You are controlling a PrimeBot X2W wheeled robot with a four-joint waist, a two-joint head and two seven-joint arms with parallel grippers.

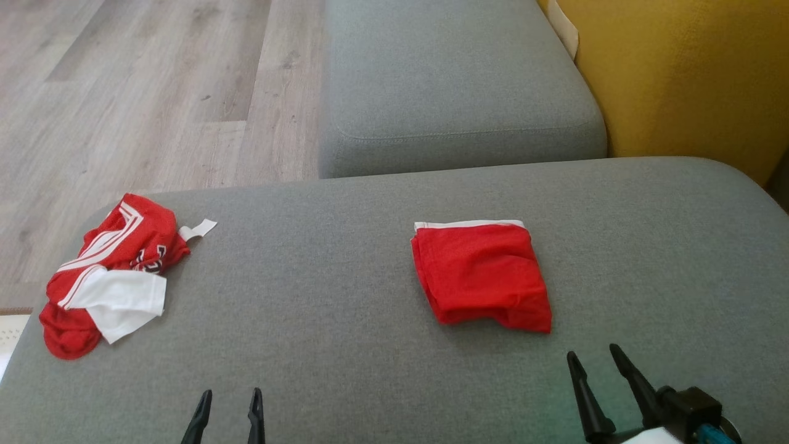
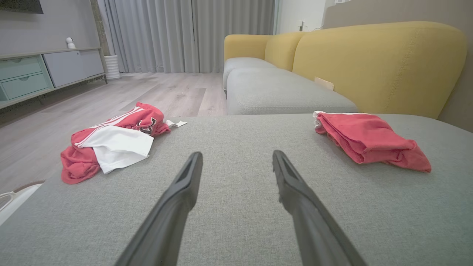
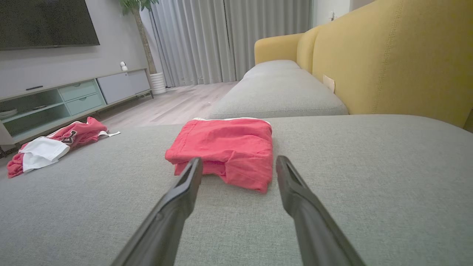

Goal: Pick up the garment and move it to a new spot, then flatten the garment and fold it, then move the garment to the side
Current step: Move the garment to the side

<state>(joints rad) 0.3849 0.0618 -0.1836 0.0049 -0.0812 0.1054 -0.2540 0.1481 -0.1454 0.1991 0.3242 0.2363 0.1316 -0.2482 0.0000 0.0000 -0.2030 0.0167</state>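
Garment (image 1: 481,274), red cloth, folded square on grey woven cushion (image 1: 308,277); left pincer (image 1: 231,393), right pincer (image 1: 593,351) spread, empty.

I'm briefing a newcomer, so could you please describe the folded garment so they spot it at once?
Find the big grey cushion nearest the robot. Right of its middle, just ahead of the right gripper, lies the folded garment. It is a neat plain-red rectangle with a thin white far edge, unlike the crumpled red-and-white jersey at the cushion's left end.
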